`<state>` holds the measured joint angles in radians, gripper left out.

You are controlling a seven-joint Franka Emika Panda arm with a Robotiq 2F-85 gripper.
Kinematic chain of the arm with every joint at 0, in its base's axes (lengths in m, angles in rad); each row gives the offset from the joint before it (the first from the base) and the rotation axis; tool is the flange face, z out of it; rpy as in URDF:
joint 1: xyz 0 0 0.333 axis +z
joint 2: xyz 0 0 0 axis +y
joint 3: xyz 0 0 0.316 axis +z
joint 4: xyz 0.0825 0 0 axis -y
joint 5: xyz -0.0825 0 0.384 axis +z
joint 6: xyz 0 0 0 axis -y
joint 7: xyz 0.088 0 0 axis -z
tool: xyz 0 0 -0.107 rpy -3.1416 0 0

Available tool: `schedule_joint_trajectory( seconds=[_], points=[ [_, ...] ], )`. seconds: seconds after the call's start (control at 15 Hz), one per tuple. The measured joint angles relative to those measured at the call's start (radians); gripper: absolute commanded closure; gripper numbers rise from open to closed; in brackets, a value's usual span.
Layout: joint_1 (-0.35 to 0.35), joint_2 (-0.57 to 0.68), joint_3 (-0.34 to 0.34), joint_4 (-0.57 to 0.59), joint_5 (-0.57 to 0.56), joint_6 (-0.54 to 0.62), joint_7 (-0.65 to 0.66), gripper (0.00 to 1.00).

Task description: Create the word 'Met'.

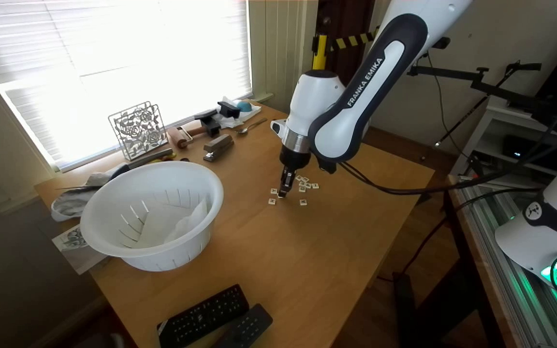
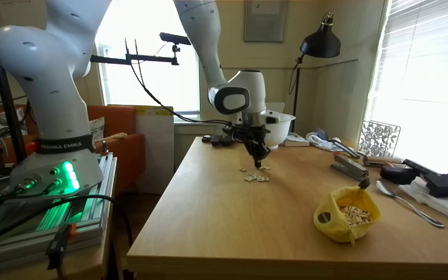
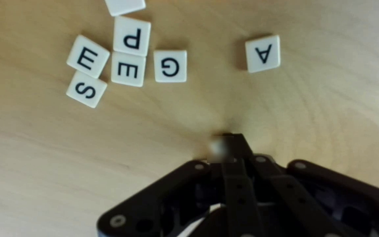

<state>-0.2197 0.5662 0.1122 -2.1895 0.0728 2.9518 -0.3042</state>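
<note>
"Wrist view: from the left, what lies before you?"

"An S tile [image 3: 86,89] and a slanted E tile [image 3: 88,56] lie together, then a P tile [image 3: 132,36] above a second E tile [image 3: 128,69], then a G tile [image 3: 170,66]. Next, lower down, a blurred whitish tile [image 3: 218,147] sits at the left of my fingertips [image 3: 239,146]; I cannot read it, nor tell whether it touches them. My jaws are pressed together, with nothing seen between them. Farthest right lies an A tile [image 3: 263,54]."

"How do you do this step well?"

"I take it to be sliding that tile into 'Met'. I should bear down lightly, push in line with its middle so it does not spin, and stop before it knocks a neighbour."

"Which neighbours?"

"In an exterior view, a lower tile [image 1: 272,201] and an upper tile [image 1: 274,191], a gap between them, lie just left of my jaws. I judge them part of the word, but their letters are too small to read, and I cannot make them out in the wrist view. To the right in an exterior view, a yellow pouch [image 2: 336,229] holds more tiles [image 2: 358,215], which the wrist view lacks."
</note>
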Motion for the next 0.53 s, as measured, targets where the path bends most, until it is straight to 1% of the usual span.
schedule_joint_trajectory(
  seconds=[0.53],
  points=[
    [0.011, 0.009, -0.007, 0.011, 0.001, 0.014, 0.086, 1.0]
  ],
)
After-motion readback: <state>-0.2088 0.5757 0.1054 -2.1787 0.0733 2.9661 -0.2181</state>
